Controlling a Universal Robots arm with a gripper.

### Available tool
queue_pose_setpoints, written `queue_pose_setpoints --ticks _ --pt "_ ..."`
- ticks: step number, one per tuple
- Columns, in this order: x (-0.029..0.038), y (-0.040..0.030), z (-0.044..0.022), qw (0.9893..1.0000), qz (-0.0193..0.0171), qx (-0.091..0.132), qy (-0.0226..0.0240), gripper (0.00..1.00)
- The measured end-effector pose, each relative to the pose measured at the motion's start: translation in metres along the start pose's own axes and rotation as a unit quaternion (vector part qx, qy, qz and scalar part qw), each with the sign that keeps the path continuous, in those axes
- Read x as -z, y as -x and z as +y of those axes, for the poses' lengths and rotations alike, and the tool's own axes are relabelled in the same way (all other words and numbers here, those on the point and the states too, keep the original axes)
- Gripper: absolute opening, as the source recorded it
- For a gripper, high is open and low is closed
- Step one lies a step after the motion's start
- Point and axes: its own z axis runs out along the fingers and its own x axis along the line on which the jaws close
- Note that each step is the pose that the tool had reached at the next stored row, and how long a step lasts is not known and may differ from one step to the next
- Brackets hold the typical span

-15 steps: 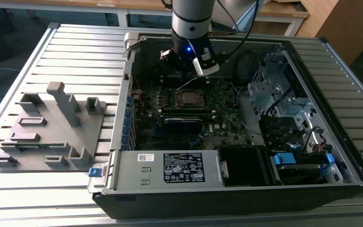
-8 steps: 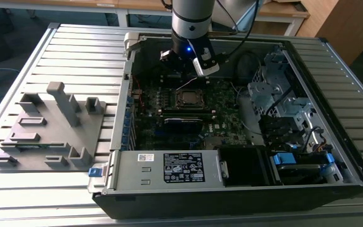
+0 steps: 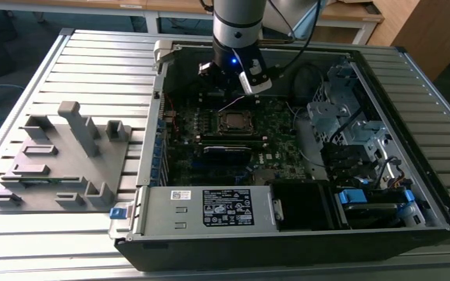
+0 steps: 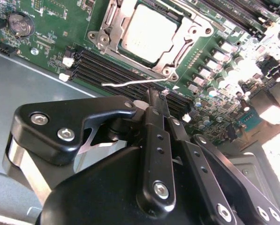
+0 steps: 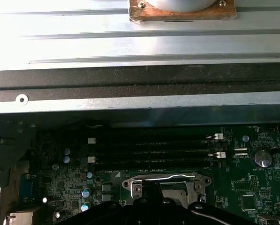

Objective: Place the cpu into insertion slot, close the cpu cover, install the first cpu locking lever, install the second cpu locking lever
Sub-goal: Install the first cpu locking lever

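The cpu (image 4: 147, 30) lies flat in the insertion slot (image 3: 233, 122) on the green board, its silvery top showing through the window of the cpu cover (image 4: 175, 58), which is folded down over it. A thin silvery locking lever (image 4: 125, 83) stands free beside the socket and crosses just past my fingertips; in the first wrist view the lever (image 5: 177, 176) runs along the socket's edge. My gripper (image 4: 154, 96) is shut, its tips right at this lever, and whether they touch it is unclear. In the exterior view the gripper (image 3: 231, 93) hangs just behind the socket.
Long black memory slots (image 5: 149, 150) lie between the socket and the case wall (image 5: 130, 103). A drive cage (image 3: 342, 117) with cables fills the exterior view's right. The power supply (image 3: 209, 208) sits in front. A grey fixture block (image 3: 61, 158) stands outside the case.
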Motion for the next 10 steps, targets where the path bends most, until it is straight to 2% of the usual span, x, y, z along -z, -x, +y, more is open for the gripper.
queue_pose_setpoints --ticks 4,10 --pt "-0.0046 -0.0001 -0.0011 1.0 0.0 0.0 -0.0002 0.1" --pt "-0.0052 -0.0001 -0.0012 1.0 0.0 0.0 -0.0002 0.1"
